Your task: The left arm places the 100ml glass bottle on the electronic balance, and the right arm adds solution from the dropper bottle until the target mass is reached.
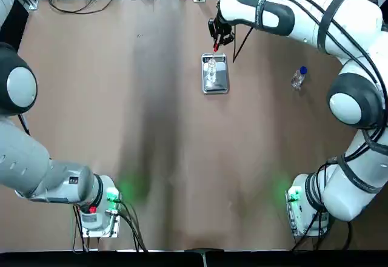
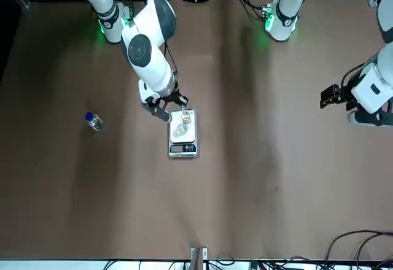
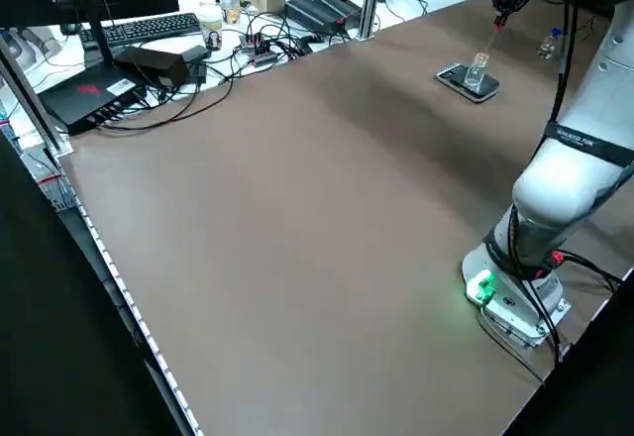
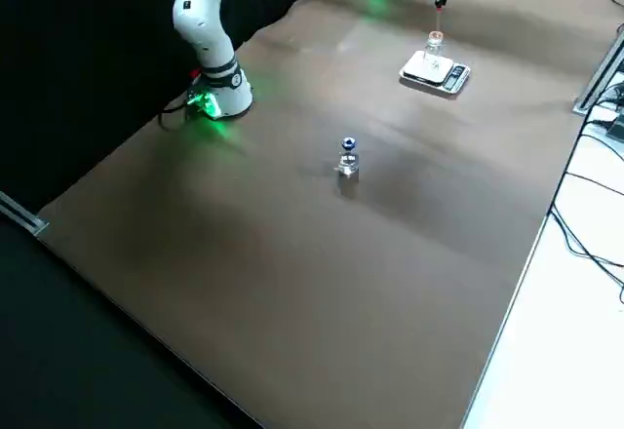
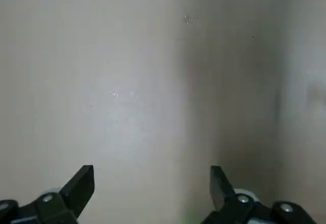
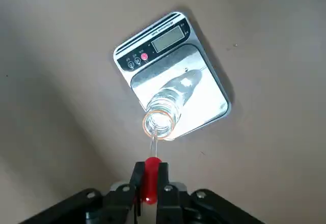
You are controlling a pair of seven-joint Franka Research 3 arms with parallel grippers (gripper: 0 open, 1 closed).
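The electronic balance [image 1: 217,86] lies at the far middle of the table, and the 100ml glass bottle [image 1: 211,70] stands upright on its steel pan [image 6: 206,99]. My right gripper [image 6: 150,180] hangs just above that bottle, shut on the red bulb [image 6: 151,177] of the dropper. The glass tip [image 6: 154,145] points down at the bottle's open mouth [image 6: 158,122]. The dropper bottle [image 1: 297,77], with a blue collar and no dropper in it, stands apart to the right of the balance. My left gripper [image 2: 331,96] is open over bare table, far from the balance.
Cables, a keyboard and boxes [image 3: 158,45] crowd the table's far edge behind the balance. The arm bases [image 1: 97,212] stand at the near corners with green lights on. Brown tabletop stretches between the bases and the balance.
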